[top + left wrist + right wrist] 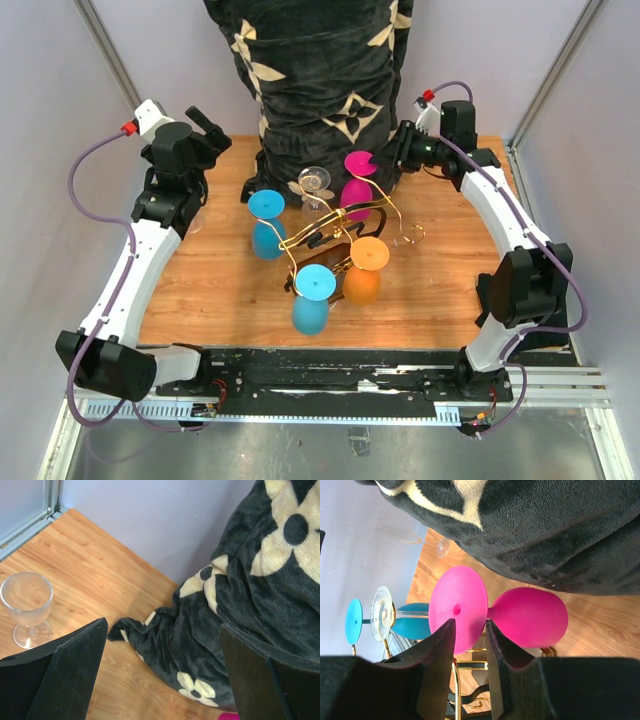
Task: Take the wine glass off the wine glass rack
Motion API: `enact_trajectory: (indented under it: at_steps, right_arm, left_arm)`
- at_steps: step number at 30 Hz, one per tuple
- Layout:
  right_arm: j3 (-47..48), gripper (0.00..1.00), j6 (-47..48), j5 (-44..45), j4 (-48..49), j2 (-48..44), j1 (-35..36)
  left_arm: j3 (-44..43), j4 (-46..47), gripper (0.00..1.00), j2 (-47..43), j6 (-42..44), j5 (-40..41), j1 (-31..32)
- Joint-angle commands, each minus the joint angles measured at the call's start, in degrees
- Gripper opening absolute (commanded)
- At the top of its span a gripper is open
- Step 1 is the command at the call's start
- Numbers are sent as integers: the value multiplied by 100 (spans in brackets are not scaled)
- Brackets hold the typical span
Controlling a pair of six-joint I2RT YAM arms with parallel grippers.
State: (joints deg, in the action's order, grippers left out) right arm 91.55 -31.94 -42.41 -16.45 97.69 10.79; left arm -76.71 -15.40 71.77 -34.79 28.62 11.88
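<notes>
The gold wire wine glass rack [330,228] stands mid-table with several glasses hanging upside down on it: magenta [358,190], clear [315,185], teal [267,228], orange [364,272] and light blue [312,300]. My right gripper [390,155] is at the magenta glass's foot. In the right wrist view the gripper [467,630] has its jaws a narrow gap apart. The lower rim of the magenta foot [457,600] shows in that gap, and I cannot tell whether they touch. My left gripper [210,128] [164,625] is wide open and empty at the back left.
A dark blanket with cream flowers [320,70] [260,580] is piled at the back, right behind the rack. A clear glass [27,605] stands upright on the wood at the left. Grey walls close in the table on both sides.
</notes>
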Motion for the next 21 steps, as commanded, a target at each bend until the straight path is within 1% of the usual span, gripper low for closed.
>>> enact_trajectory:
  at_steps: [1, 4, 7, 13, 16, 21]
  right_arm:
    - [118, 31, 38, -173, 38, 100, 67]
    - [88, 30, 48, -222, 58, 146, 68]
    - [30, 20, 0, -287, 180, 165, 69]
    - [56, 2, -35, -214, 315, 108, 71]
    - [103, 1, -166, -290, 473, 116, 70]
    - [-118, 1, -748, -403, 1391, -14, 67]
  left_arm:
    - [-159, -78, 100, -128, -114, -242, 42]
    - [-161, -64, 100, -110, -156, -333, 42]
    - [-155, -39, 100, -78, -171, -391, 47]
    - [-152, -20, 99, -58, -211, -523, 51]
    - [-117, 51, 98, -145, -247, -595, 51]
    - [-157, 29, 98, -232, -227, -635, 60]
